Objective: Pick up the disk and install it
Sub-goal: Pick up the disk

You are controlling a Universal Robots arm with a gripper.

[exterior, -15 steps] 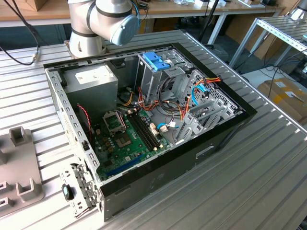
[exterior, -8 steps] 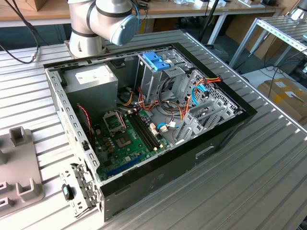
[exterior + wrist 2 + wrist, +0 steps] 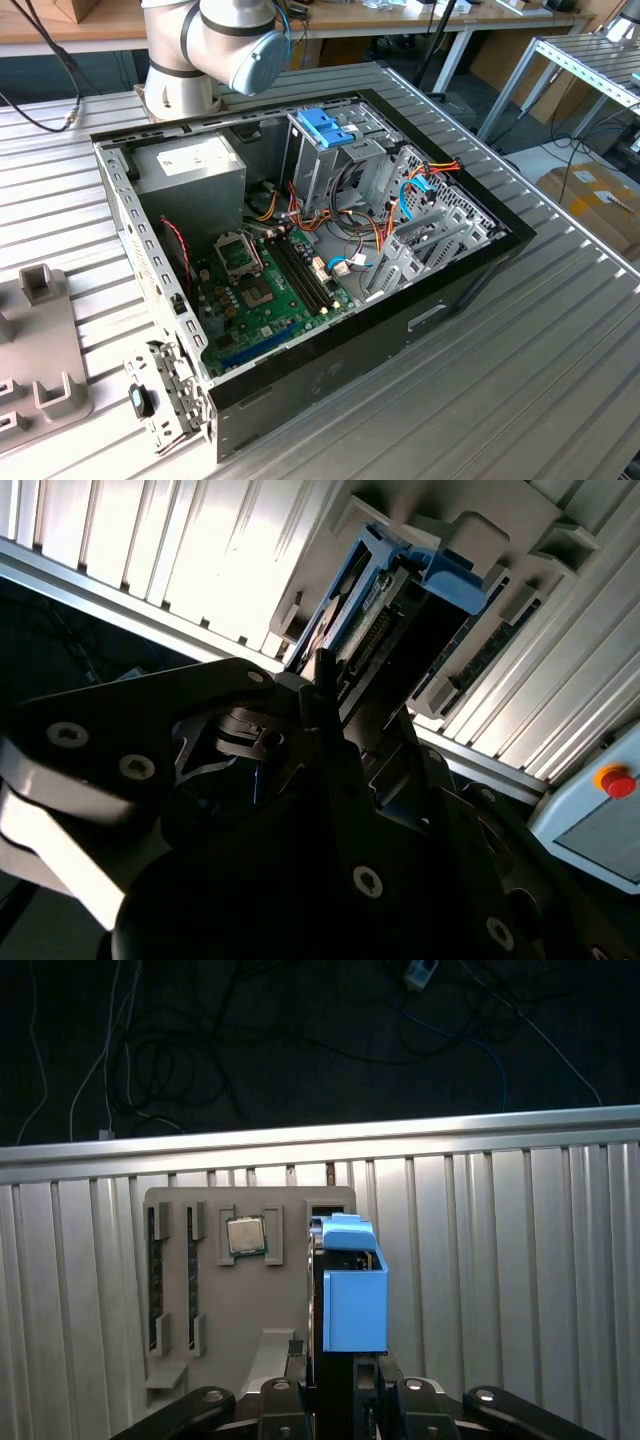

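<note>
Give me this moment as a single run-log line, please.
phase: pick | end effector: at disk | disk: held in gripper above gray fixture | computer case: open, disk not installed

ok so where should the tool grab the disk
Keep the disk pinched across its two broad flat faces, as the gripper already holds it above the grey holder. It hangs on edge there, with the fingers already on both faces.

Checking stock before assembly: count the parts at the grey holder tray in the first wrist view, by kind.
Memory sticks: 2
Processor chip: 1
Disk, in its blue carrier: 1 (held in the gripper above the tray)
Total: 4
</note>
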